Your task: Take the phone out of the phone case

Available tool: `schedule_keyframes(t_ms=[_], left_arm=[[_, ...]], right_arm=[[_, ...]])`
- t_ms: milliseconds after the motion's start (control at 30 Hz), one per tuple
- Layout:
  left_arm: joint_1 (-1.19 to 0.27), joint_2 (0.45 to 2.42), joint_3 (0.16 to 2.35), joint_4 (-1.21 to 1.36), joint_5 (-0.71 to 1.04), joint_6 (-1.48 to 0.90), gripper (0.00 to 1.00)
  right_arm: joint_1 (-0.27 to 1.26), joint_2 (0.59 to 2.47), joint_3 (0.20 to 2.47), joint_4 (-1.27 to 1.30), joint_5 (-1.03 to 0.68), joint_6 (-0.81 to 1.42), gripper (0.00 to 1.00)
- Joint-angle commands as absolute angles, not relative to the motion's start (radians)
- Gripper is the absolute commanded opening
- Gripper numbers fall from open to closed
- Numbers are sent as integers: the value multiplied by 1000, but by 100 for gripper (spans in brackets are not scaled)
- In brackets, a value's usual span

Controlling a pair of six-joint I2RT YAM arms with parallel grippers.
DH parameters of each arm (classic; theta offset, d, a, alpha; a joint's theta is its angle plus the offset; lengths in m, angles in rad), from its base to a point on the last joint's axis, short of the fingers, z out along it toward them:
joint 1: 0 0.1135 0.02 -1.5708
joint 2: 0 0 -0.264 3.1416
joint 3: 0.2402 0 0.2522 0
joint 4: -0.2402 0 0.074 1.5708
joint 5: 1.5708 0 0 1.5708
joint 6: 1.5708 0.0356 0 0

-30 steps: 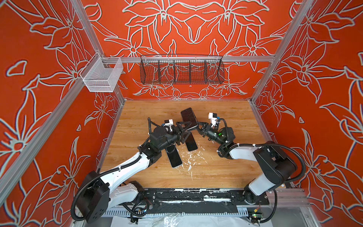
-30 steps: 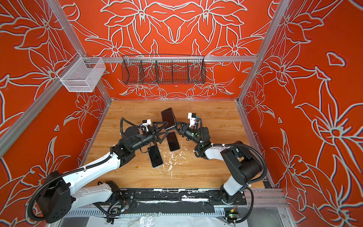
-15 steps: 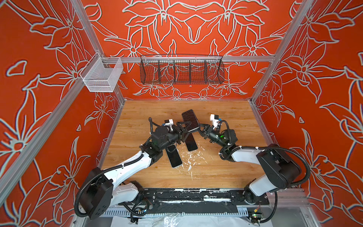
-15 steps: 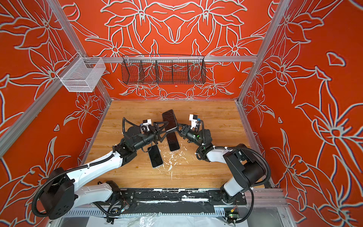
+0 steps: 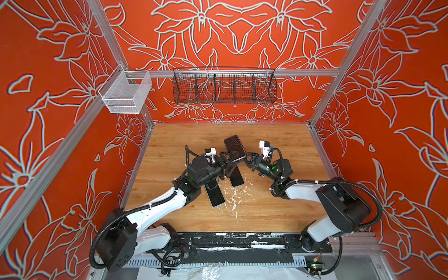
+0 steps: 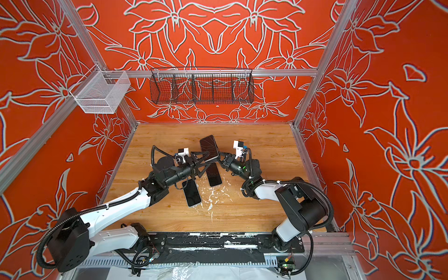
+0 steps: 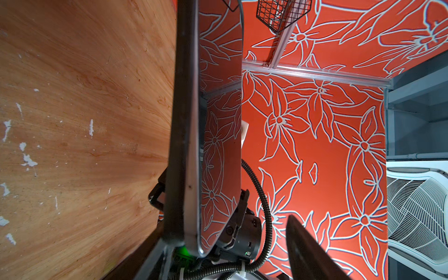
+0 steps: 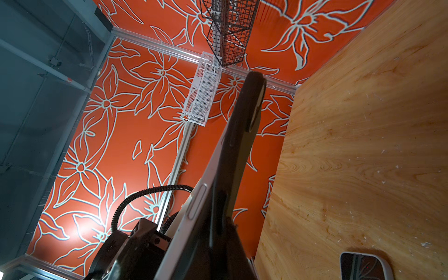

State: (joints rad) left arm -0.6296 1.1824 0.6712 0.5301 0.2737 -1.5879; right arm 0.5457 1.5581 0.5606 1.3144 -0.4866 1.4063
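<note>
Wooden table (image 5: pixel 278 145) lies beneath the phone (image 5: pixel 234 145), which is held aloft inside its phone case (image 7: pixel 179 121). Right gripper (image 5: pixel 246 158) is clamped on its lower end as an anchor. Left gripper (image 5: pixel 235 158) straddles it, jaws apart (no grip yet), apparently placed to peel.

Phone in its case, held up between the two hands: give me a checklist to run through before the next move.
1. Right hand gripping the phone: ok, shut on its near end.
2. Left hand ready to grasp: ok, open astride the phone, one finger apart from the screen.
3. Phone off the table: ok, held in the air.
4. Phone case removed: not ok, it covers the back.
5. Other phones undisturbed: ok, flat on the table.
6. Case edge lifted anywhere: cannot tell.
</note>
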Motion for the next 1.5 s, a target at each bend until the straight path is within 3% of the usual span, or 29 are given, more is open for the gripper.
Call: schedule_keyframes(t_ms=[0, 1067, 1467], left_arm=[[-637, 1157, 685, 580, 287, -1596, 70], [-687, 1189, 690, 626, 285, -1632, 71], [-687, 1154, 674, 588, 189, -1610, 69]], right_arm=[[548, 1555, 591, 1408, -478, 1393, 3], [548, 1564, 618, 1409, -476, 1393, 3], [548, 1525, 587, 1408, -479, 1392, 3]])
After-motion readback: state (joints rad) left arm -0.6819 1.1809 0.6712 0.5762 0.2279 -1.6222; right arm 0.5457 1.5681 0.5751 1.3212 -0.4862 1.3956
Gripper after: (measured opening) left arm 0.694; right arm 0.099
